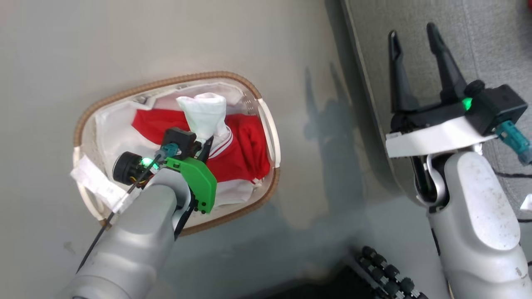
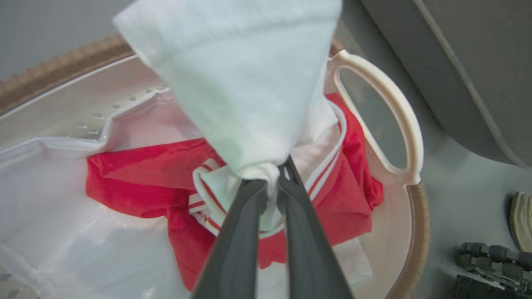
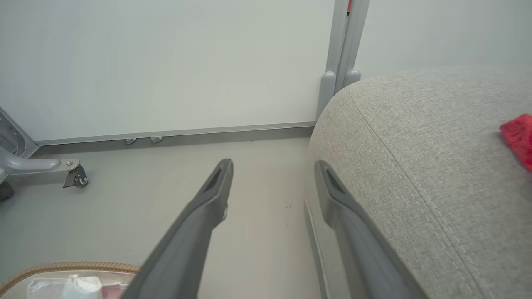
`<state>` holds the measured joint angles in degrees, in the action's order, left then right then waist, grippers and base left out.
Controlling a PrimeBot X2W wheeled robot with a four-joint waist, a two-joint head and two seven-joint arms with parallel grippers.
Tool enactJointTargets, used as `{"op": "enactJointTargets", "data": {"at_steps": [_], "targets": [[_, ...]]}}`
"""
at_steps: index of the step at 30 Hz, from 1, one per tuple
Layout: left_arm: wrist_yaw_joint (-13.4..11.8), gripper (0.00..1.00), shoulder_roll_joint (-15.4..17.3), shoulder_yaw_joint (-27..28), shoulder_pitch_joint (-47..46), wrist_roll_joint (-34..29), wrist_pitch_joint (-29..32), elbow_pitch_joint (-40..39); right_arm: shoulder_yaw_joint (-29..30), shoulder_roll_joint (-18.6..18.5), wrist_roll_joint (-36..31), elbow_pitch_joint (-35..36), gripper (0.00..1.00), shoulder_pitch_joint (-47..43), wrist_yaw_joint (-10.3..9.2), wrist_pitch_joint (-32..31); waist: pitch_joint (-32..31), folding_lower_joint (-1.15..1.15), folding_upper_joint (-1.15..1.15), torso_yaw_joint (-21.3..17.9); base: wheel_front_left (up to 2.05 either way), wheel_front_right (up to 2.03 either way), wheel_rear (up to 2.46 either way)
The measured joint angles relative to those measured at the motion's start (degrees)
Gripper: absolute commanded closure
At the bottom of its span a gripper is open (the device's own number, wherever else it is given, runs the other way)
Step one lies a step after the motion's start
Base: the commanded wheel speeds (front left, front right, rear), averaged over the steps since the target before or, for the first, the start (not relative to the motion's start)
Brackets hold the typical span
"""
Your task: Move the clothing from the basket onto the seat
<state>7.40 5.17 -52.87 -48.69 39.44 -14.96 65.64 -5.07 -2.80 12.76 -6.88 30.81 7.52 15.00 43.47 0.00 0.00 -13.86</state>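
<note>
While most of the clothing (image 1: 245, 153) lies crumpled in the basket (image 1: 275, 137), a white fold of it, edged with striped trim, is pinched and held up in a peak by the left gripper (image 2: 272, 182), whose jaws are closed tight on the cloth. The red cloth is spread over a white liner (image 1: 112, 128) draped inside the basket. The basket is set on a smooth pale grey floor (image 1: 166, 41), where soft shadows are cast, and one handle (image 2: 399, 108) is turned toward the seat (image 1: 490, 50), near it but apart. The right gripper (image 1: 412, 33) is held above the seat's edge, jaws spread wide with nothing between them. The seat's grey woven cover is crossed by a stitched seam, and a red piece of cloth (image 3: 517, 139) is seen on it at the right wrist view's far edge. Beyond the floor, a plain white wall (image 3: 166, 62) is met by a metal rail at its foot; a grey post (image 3: 345, 41) is fixed by the seat's corner, and a castor (image 3: 77, 178) is seen to the left.
</note>
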Motion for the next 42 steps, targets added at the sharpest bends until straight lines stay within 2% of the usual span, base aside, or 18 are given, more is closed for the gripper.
{"op": "enactJointTargets", "data": {"at_steps": [5,10,15,23,33,42], "targets": [[-0.98,1.0,3.15,4.89,4.77,-3.39,-0.08,-9.89,0.64,0.0,-0.87,-0.85,0.0,-3.0,0.0,0.0,-4.85,0.0,0.0,1.3,0.0,0.0,0.0],[-1.82,1.0,3.74,10.67,11.26,-7.28,-0.07,-17.69,1.2,0.0,-2.36,-2.45,0.0,-6.15,0.0,0.0,-9.49,0.0,0.0,3.07,0.0,0.0,0.0],[-1.66,1.0,2.88,17.73,17.26,-9.73,-0.07,-24.26,0.85,-0.01,-3.24,-4.13,0.0,-8.76,0.0,0.0,-14.06,0.0,0.0,5.17,0.0,0.0,0.0],[-0.59,1.0,1.3,25.21,22.5,-15.19,-0.07,-31.27,0.75,0.0,-3.36,-6.36,0.0,-13.23,0.0,0.0,-21.41,0.0,0.0,8.43,0.0,0.0,0.0],[-0.09,1.0,0.67,29.67,24.58,-18.75,-0.07,-41.24,-0.59,-0.01,-3.77,-8.11,0.0,-17.95,0.0,0.0,-29.69,0.0,0.0,11.58,0.0,0.0,0.0],[-0.08,1.0,1.87,28.52,22.44,-17.93,-0.08,-50.19,-1.62,0.0,-3.64,-9.36,0.0,-20.89,0.0,0.0,-35.07,-0.01,0.0,13.15,0.0,0.0,0.0]]}}
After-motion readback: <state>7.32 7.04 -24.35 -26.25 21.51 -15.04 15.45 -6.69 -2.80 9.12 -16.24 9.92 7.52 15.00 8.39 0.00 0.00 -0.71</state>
